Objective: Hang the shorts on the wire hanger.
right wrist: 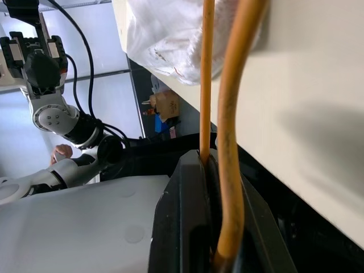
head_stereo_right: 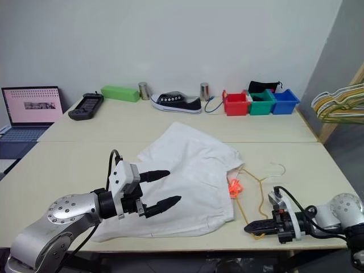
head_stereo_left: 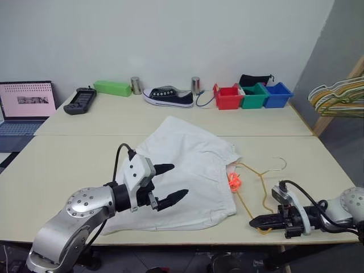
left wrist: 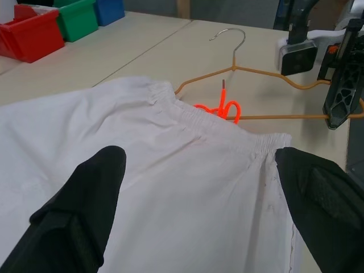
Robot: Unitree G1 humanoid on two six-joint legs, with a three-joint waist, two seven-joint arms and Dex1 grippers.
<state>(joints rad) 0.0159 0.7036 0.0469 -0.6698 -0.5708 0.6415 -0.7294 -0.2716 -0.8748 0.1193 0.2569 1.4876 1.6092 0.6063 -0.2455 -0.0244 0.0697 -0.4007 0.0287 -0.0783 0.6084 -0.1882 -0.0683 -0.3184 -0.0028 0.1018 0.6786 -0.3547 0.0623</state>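
The shorts lay spread flat at the centre of the worktop, a big white sheet of cloth in the middle of both head views. Their long axis ran from the lower left of the frame up toward the right, and the elastic waistband faced right, with the neon-orange drawstring spilling off that edge. The left gripper hung over the lower left part of the cloth, its two black fingers spread wide with nothing between them.

The wire hanger lay just right of the shorts, its hook pointing right, away from the shorts and its long bottom bar running down toward the near edge. One shoulder slipped under the waistband. At the lower right, the right gripper sat at the near corner of the hanger, fingers pressed together.

The right wrist view gave what the head views could not: the golden wire ran straight into the closed black fingers, pinched there at the worktop's edge. The left wrist view showed the gathered waistband and the drawstring looped just beside the hanger's bar, with the right gripper beyond them.

The head views took in the back of the worktop: a laptop, a sneaker and red, green and blue bins, plus a bunch of hangers at the right edge.
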